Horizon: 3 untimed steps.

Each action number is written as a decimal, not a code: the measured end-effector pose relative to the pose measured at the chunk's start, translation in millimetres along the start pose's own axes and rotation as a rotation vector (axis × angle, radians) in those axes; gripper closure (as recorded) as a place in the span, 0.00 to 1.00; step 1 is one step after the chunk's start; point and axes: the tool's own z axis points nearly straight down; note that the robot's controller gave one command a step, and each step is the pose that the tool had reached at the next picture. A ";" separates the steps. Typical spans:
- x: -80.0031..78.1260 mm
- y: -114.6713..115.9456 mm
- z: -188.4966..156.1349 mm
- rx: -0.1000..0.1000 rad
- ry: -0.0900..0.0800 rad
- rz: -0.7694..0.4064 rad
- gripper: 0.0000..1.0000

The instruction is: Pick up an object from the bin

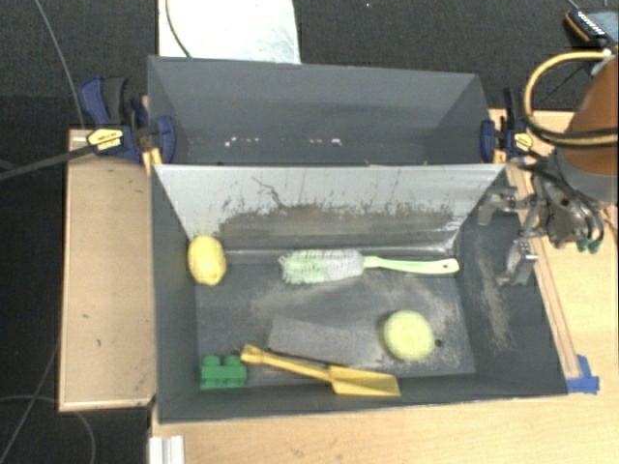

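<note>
My gripper (505, 242) hangs over the right sloping wall of the bin, its two metal fingers apart and nothing between them. Nearest to it lies a pale green brush (360, 265) with a white-green bristle head, its handle end pointing right toward the gripper. A round yellow-green ball (407, 335) rests on the bin floor below and to the left of the gripper. Neither touches the fingers.
A yellow lemon-like thing (206, 259) sits at the left wall. A green toy brick (222, 371) lies in the front left corner, with a yellow scoop (327, 373) beside it along the front wall. The arm enters from the right.
</note>
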 end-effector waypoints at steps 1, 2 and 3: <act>-1.6 1.0 -5.0 0.002 -0.008 -0.006 0.00; 25.0 79.7 139.0 0.002 -0.012 -0.101 0.00; 35.4 118.7 79.1 0.005 -0.020 0.041 0.00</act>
